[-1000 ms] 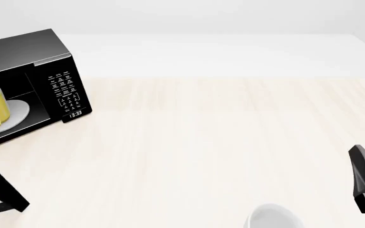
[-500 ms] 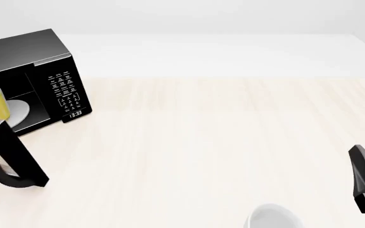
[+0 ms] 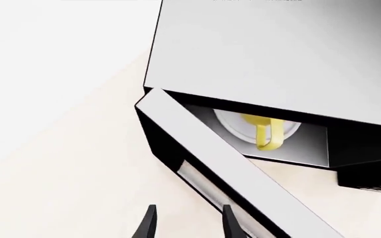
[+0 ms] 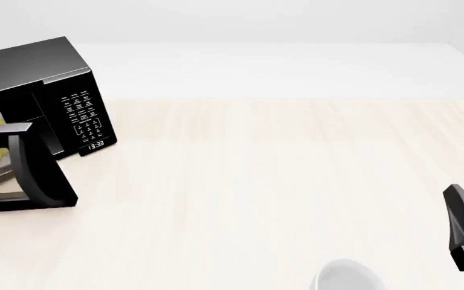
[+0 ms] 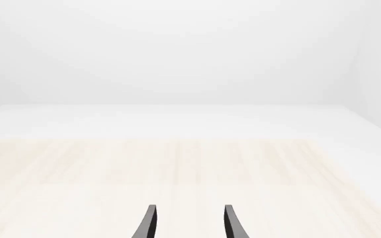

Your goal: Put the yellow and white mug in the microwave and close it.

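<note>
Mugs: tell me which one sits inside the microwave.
The yellow and white mug, on the plate inside the microwave; the plain white mug stands on the table's near edge.

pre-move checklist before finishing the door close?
1. Yellow and white mug inside the microwave, on the plate: ok.
2. Handle clear of the door's swing: ok.
3. Door shut: not ok, partly open.
4. Left claw empty, fingers apart, beside the door's outer face: ok.
5. Right claw open, away from the microwave: ok.
6. White-grey mug far from the door: ok.

The microwave (image 4: 63, 115) door (image 4: 31, 172) has swung further shut.
</note>
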You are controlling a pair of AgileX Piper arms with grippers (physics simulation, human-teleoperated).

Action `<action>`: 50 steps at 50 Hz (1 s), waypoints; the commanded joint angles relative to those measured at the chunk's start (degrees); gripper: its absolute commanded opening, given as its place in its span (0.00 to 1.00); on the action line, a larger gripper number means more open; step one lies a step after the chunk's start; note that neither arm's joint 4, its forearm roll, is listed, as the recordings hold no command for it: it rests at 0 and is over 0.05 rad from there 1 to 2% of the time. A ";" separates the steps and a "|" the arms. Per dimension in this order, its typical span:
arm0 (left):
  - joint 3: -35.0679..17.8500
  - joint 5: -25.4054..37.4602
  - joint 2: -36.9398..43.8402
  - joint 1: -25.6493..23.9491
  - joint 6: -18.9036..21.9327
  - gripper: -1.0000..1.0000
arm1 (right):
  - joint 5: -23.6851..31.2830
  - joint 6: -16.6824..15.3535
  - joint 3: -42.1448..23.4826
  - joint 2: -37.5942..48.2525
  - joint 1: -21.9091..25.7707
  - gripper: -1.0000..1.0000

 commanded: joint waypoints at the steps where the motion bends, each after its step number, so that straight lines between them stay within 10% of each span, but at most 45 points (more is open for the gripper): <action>1: -1.31 -0.50 0.60 -1.52 -0.40 1.00 | 0.00 -0.01 0.00 0.00 0.01 1.00; 50: -8.89 -2.59 5.31 -7.05 -0.56 1.00 | 0.00 0.00 0.00 0.00 -0.01 1.00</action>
